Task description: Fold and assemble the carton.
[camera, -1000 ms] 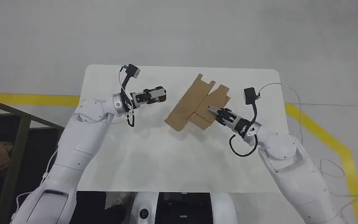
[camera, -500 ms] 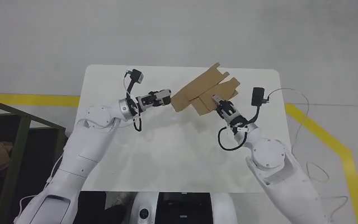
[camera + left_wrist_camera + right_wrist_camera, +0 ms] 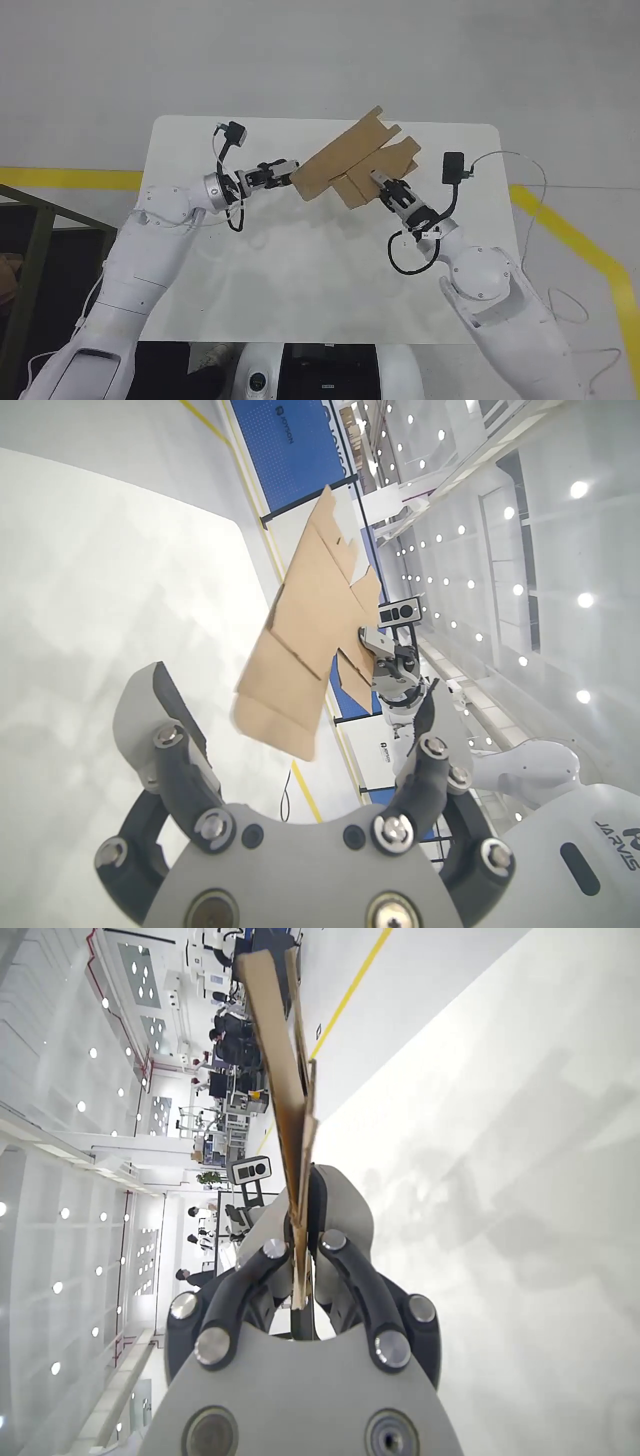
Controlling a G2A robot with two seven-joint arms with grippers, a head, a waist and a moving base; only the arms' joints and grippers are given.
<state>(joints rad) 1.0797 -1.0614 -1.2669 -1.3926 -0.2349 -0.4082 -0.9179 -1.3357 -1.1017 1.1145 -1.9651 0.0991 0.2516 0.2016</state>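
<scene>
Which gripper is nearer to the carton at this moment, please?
Right. The right gripper is shut on the carton at one edge, holding it off the table. The left gripper is open at the carton's opposite end, without gripping it.

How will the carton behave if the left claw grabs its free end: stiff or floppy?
Probably fairly stiff: the carton juts out flat from the right claw, pinched at one edge, without visible sag. Likely light, since that single pinch carries it. Its scored flaps may hinge when the open left claw closes.
</scene>
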